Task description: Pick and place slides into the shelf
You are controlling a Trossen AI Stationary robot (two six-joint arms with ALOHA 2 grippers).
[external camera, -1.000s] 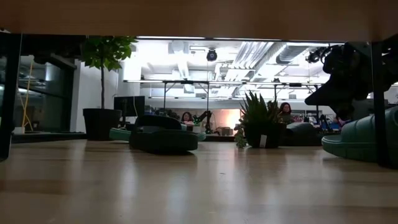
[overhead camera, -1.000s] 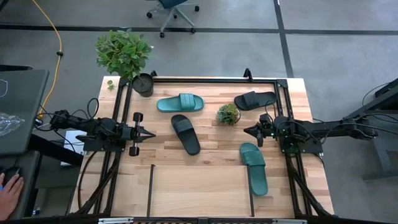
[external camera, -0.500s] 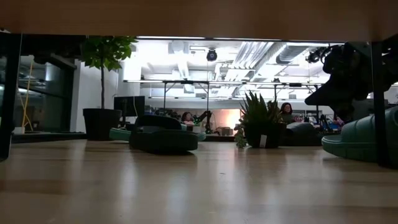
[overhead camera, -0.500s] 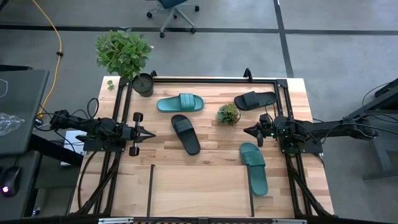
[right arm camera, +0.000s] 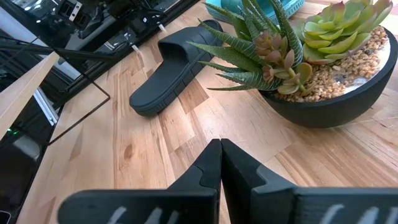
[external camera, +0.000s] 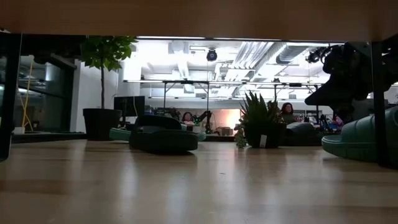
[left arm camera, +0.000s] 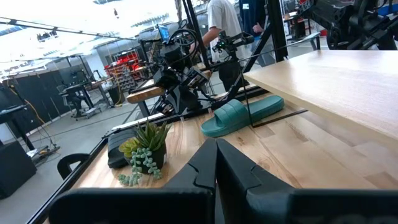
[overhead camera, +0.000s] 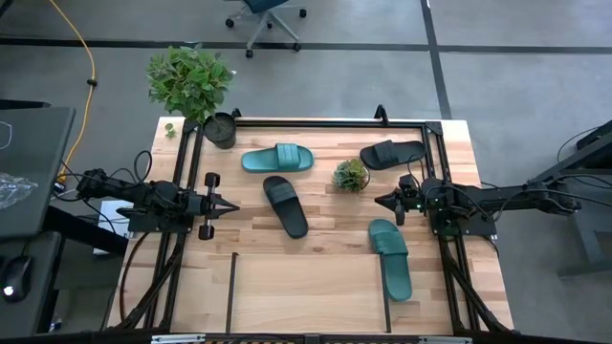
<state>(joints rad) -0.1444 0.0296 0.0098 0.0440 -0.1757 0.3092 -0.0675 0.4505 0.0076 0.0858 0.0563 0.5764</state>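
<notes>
From above, four slides lie loose on the table: teal (overhead camera: 277,159) at 12 o'clock, black (overhead camera: 286,204) at centre, black (overhead camera: 392,153) at 1, teal (overhead camera: 391,258) at 4; the shelf (overhead camera: 306,291) at 6 apparently holds none. Wrist views show left gripper (left arm camera: 216,163) and right gripper (right arm camera: 220,159) pinched shut, empty; picking hasn't begun, so next a gripper must open over a slide

Even, soft daylight covers the table (overhead camera: 316,277) from above, with only faint shadows under the sandals. In the low view the near wood is dim and blurred, while bright ceiling lights (external camera: 186,56) behind glare and turn the plant (external camera: 258,121) into a silhouette
</notes>
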